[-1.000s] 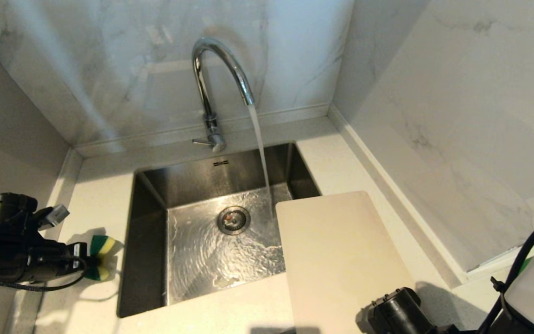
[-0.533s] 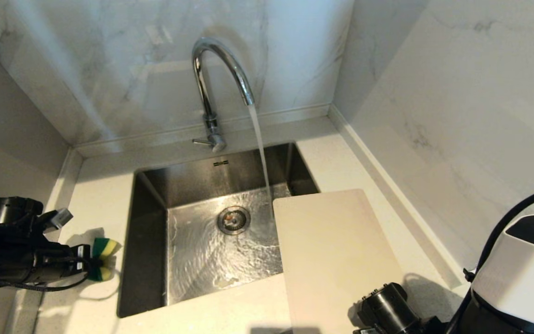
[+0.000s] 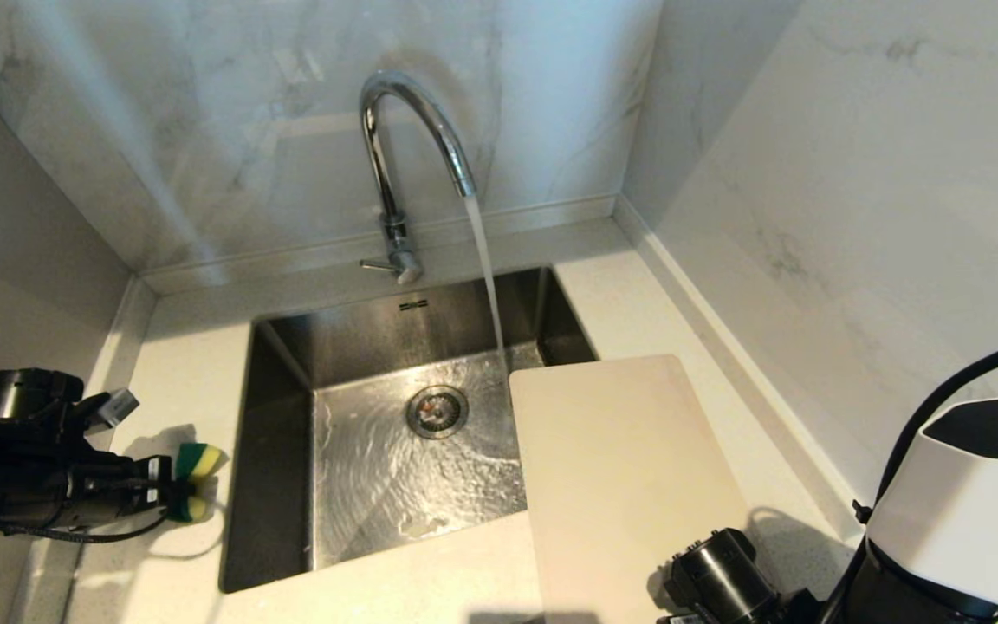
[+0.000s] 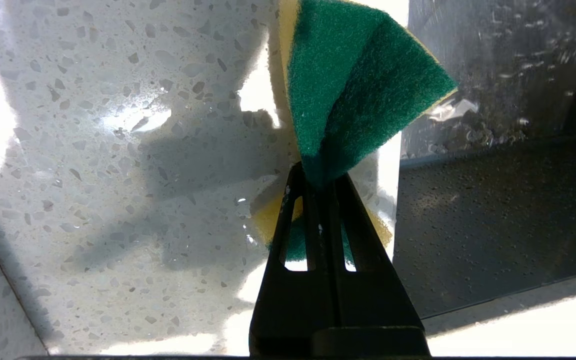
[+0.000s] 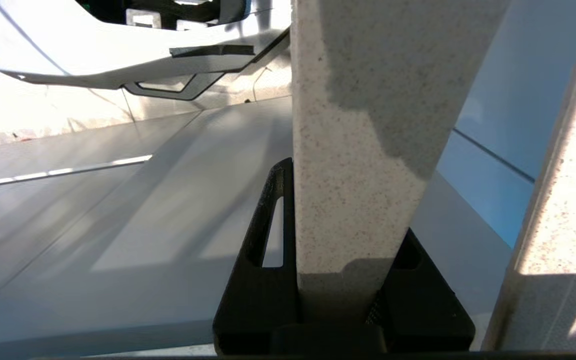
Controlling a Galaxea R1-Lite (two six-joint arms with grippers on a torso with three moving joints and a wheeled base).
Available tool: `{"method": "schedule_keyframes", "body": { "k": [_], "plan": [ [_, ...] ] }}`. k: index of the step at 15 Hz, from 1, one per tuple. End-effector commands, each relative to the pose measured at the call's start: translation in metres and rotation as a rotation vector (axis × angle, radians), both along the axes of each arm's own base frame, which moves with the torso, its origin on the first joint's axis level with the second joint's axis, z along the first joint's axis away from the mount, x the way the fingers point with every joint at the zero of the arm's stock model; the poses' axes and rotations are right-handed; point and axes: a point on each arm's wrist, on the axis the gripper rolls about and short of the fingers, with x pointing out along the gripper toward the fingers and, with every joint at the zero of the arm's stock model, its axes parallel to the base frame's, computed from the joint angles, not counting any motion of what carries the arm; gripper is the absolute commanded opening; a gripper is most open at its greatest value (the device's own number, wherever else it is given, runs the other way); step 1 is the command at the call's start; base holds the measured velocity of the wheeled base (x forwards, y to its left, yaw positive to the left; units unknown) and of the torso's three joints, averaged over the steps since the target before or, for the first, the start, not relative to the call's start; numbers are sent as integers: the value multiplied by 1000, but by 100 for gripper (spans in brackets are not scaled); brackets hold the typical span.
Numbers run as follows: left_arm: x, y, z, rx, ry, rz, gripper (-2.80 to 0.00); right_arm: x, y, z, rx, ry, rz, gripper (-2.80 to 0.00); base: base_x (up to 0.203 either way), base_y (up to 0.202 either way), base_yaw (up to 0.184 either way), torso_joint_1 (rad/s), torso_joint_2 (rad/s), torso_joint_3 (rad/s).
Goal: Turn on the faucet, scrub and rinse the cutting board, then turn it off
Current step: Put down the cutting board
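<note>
The chrome faucet [image 3: 395, 130] runs, and its stream [image 3: 486, 277] falls into the steel sink [image 3: 282, 416] just off the far left corner of the cutting board [image 3: 629, 468]. The pale board lies over the sink's right rim and the counter. Its near end is in my right gripper [image 5: 343, 200], which is shut on the board's speckled edge [image 5: 368, 100] at the bottom right of the head view. On the counter left of the sink, my left gripper [image 3: 177, 490] is shut on a green and yellow sponge [image 3: 196, 464], pinched and folded between the jaws [image 4: 353, 85].
The faucet's thin lever [image 3: 373, 265] points left at its base. A drain [image 3: 437, 410] sits mid-basin under rippling water. Marble walls close in behind and on the right. The speckled counter [image 3: 187, 364] borders the sink. My right arm's white shell [image 3: 967, 511] fills the lower right.
My right arm has swung up and inward, and the board's far end has edged slightly left over the sink. The left gripper with the sponge has sunk a little. Water keeps running.
</note>
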Motion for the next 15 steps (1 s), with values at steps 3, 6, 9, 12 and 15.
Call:
{"method": "schedule_keyframes", "body": {
  "k": [3,6,9,12,15],
  "plan": [
    [1,0,-1,-1,2,1,-280,-1,0,2,3,-10,7,0,0,0,0,0,0,0],
    [0,0,-1,-3,5,1,-280,-3,-2,4,5,-13,8,0,0,0,0,0,0,0],
    [-1,0,2,0,-5,2,-280,-7,-3,11,20,-35,10,0,0,0,0,0,0,0],
    [-3,0,3,1,-8,4,-280,-15,-7,19,31,-54,11,0,0,0,0,0,0,0],
    [-4,0,7,2,-22,4,-280,-23,-12,25,41,-69,13,0,0,0,0,0,0,0]
  ]
}}
